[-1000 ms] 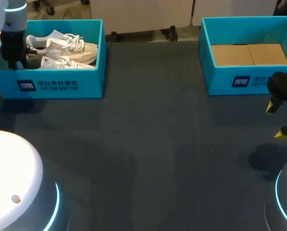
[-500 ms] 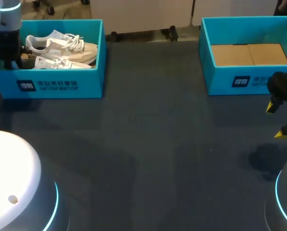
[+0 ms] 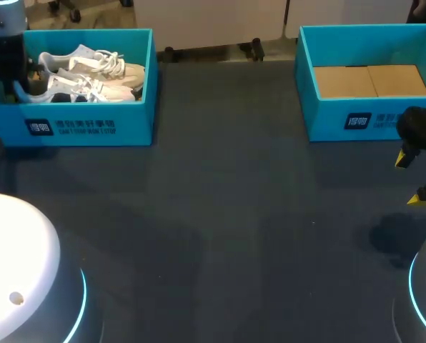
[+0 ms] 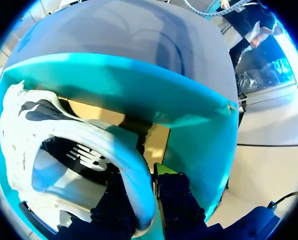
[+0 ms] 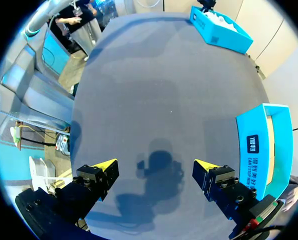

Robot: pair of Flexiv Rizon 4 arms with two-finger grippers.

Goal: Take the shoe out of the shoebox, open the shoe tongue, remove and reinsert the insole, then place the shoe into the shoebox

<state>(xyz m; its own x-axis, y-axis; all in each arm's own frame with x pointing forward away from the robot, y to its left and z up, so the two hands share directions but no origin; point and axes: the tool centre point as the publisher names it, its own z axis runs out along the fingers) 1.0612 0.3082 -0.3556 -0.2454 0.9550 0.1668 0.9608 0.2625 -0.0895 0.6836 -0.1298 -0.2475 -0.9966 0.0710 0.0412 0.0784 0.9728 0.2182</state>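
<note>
A table (image 3: 220,214) covered in dark grey cloth takes up most of the scene, its surface plain and lightly speckled. At the far right stands a second teal box (image 3: 327,118), open at the top, upright and square to the table's far edge. Its near wall carries a dark printed label. Brown cardboard (image 3: 370,80) lines its floor in two flat panels that meet at a seam near the middle. A soft dark shadow (image 3: 395,239) lies on the cloth at the near right, well apart from that box.
</note>
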